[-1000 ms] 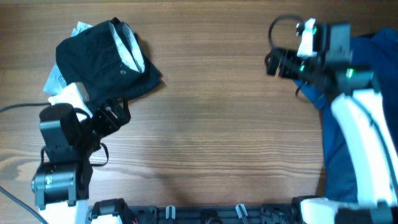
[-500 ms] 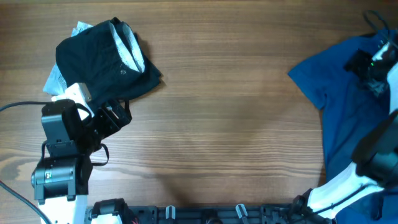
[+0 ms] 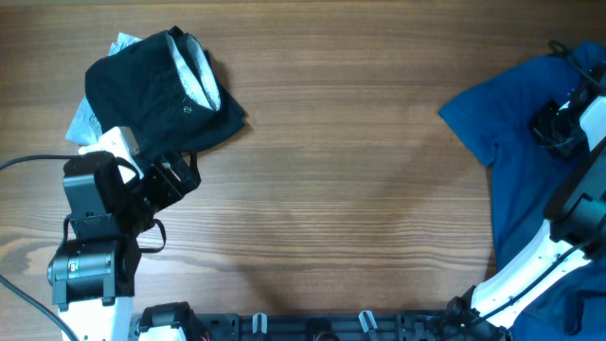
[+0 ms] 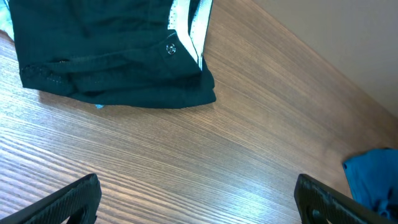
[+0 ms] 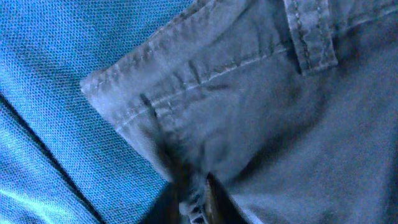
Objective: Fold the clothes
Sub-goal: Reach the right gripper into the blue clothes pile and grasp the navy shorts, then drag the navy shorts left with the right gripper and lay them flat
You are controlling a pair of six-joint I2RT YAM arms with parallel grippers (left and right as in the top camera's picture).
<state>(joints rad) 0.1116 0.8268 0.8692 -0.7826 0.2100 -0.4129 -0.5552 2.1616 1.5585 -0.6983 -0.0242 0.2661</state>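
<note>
The clothes are dark teal denim-like shorts [image 5: 249,106], filling the right wrist view with a stitched waistband corner and a belt loop [image 5: 311,34]. They lie on a brighter blue shirt [image 5: 56,74]. My right gripper [image 5: 196,199] is shut, pinching a fold of the shorts just below the waistband. In the overhead view that gripper [image 3: 549,123] sits at the far right over blue cloth, and I cannot pick out the shorts there. My left gripper [image 4: 199,205] is open above bare wood, just below a black garment [image 4: 106,50].
The black garment [image 3: 156,90] with pale lining lies at the back left, over a pale blue-white scrap [image 3: 85,118]. The royal-blue shirt [image 3: 502,123] covers the right edge of the wooden table [image 3: 341,189]. The left arm base [image 3: 90,256] stands front left.
The right arm swung from the table's back right out to the far right edge, and its jaws closed from wide open onto the shorts. The left arm barely moved.
</note>
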